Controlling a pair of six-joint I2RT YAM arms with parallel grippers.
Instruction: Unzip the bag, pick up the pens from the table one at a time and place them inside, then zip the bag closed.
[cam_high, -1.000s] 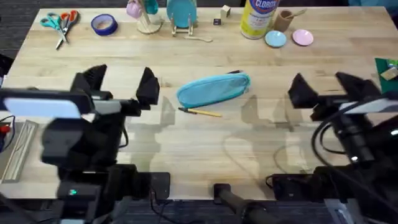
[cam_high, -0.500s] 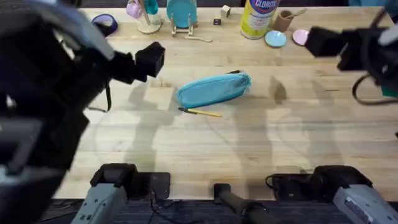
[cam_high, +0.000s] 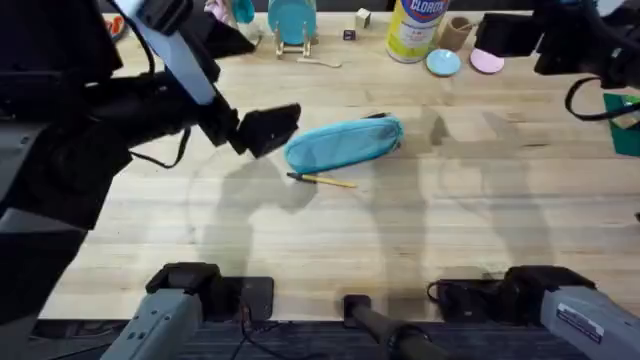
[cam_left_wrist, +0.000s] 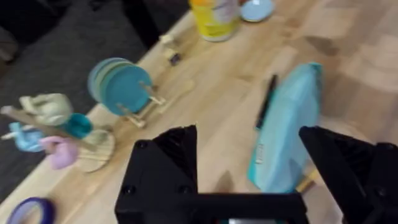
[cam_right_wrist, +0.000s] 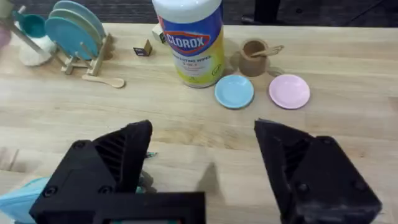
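The teal-blue pencil pouch (cam_high: 343, 144) is lying at the centre of the overhead frame on the light-wood table (cam_high: 330, 240), tilted so its right end sits slightly higher in the picture, and it is looking fully zipped. The yellow pen (cam_high: 322, 180) is resting just below the pouch's lower-left edge, close against it, while the black pen (cam_left_wrist: 266, 101) is lying along the pouch's far long edge, right beside it. The left gripper (cam_high: 268, 128) is hanging just to the left of the pouch's left end, jaws spread wide with nothing between them; its wrist view is looking down the pouch's length between the two black fingers (cam_left_wrist: 166, 163). The right gripper (cam_right_wrist: 202, 163) is sitting toward the upper right of the overhead frame, well apart from the pouch, also wide open and empty, facing the Clorox canister (cam_right_wrist: 189, 38) and the small blue dish (cam_right_wrist: 234, 91) and pink dish (cam_right_wrist: 289, 91). The step in hand appears to be the opening approach to unzip. Doing it well probably means one gripper pinning an end of the soft fabric while the other is finding the zipper pull, which is too small to locate here; without that anchoring the whole pouch would likely slide and nudge the pens.
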